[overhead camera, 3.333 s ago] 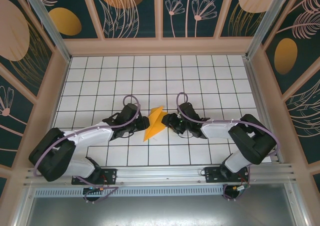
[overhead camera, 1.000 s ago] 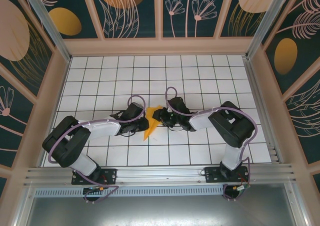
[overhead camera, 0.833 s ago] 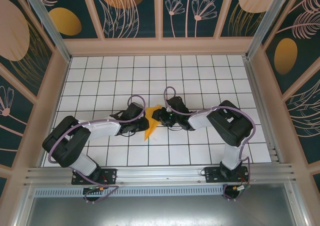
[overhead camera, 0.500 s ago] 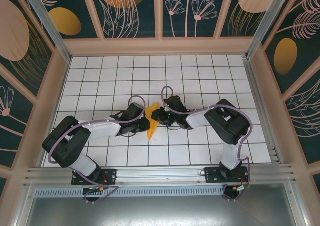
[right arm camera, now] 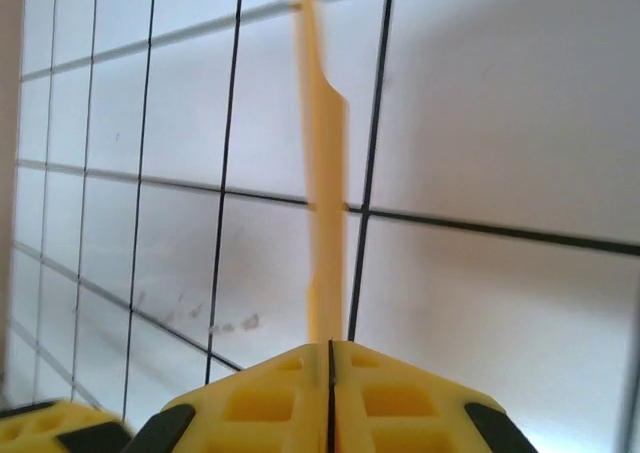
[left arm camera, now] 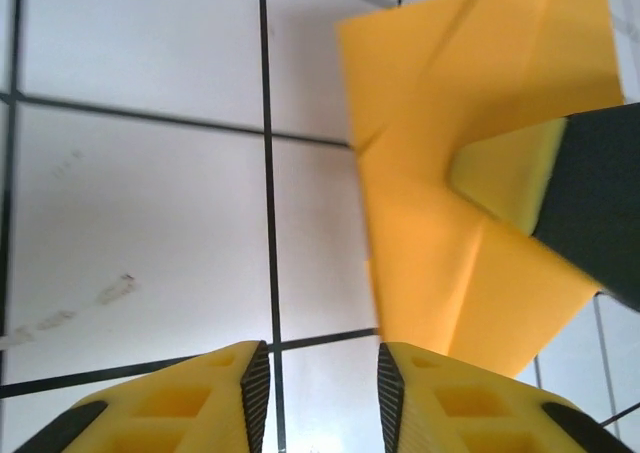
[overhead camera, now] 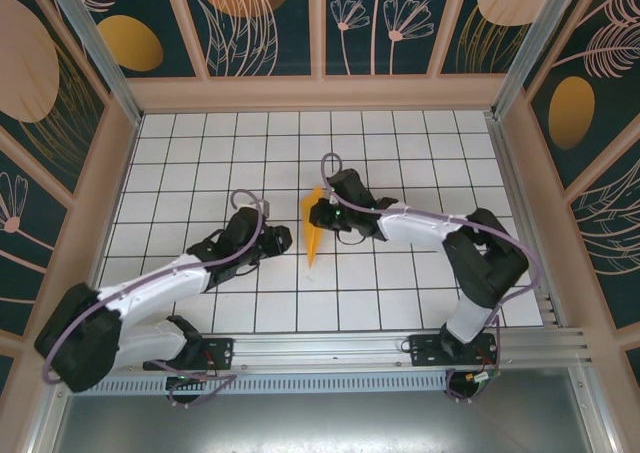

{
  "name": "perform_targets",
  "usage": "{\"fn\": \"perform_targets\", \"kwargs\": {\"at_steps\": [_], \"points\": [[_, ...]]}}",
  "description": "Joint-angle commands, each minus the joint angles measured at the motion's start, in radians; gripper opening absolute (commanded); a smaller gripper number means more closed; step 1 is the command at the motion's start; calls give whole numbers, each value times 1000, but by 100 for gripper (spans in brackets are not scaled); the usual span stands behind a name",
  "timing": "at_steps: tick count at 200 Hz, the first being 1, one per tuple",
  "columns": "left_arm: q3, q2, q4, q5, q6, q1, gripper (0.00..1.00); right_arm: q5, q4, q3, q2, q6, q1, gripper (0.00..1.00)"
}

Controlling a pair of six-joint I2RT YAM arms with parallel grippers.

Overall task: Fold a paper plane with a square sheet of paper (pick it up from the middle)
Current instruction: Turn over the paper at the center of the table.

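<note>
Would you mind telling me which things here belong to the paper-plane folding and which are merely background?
Part of the job:
- folded orange paper, pinched edge-up by the right gripper
- left gripper, open, beside the paper

Not part of it:
- tiled table
- wall panels with printed orange ovals

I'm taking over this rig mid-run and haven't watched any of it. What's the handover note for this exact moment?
Left claw: open, empty, just short of the paper, not touching it.
Right claw: shut on the paper, pinching it.
Paper: orange-yellow, already folded and creased into a narrow shape, held on edge over the middle of the tiled table. I cannot tell whether its tip touches the table.
Done: pickup and several folds.
Left: probably the final folds and pressing the creases. I cannot tell whether the shape is a finished plane.
</note>
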Motion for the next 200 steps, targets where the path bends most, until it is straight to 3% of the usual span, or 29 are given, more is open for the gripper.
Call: {"fn": "perform_targets", "kwargs": {"at_steps": [1, 32, 61, 112, 138, 146, 177, 200], "points": [[-49, -105, -61, -134, -29, -3, 38, 353, -383, 124, -42, -110, 33, 13], [-101, -251, -94, -222, -45, -2, 41, 785, -768, 319, 62, -71, 126, 12], [-127, -369, -145, -282, -54, -3, 44, 882, -917, 424, 206, -23, 190, 10], [-148, -593, -310, -321, -111, -3, 45, 825, -939, 612, 481, -18, 298, 11], [-134, -682, -383, -316, -137, -2, 45, 707, -863, 662, 538, -56, 330, 21], [-126, -705, -406, -316, -141, -2, 45, 648, -818, 660, 531, -64, 334, 27], [-101, -741, -442, -268, -138, -3, 47, 425, -565, 537, 397, -80, 342, 71], [-90, -727, -439, -213, -139, -2, 47, 326, -411, 412, 250, -72, 343, 80]]}}
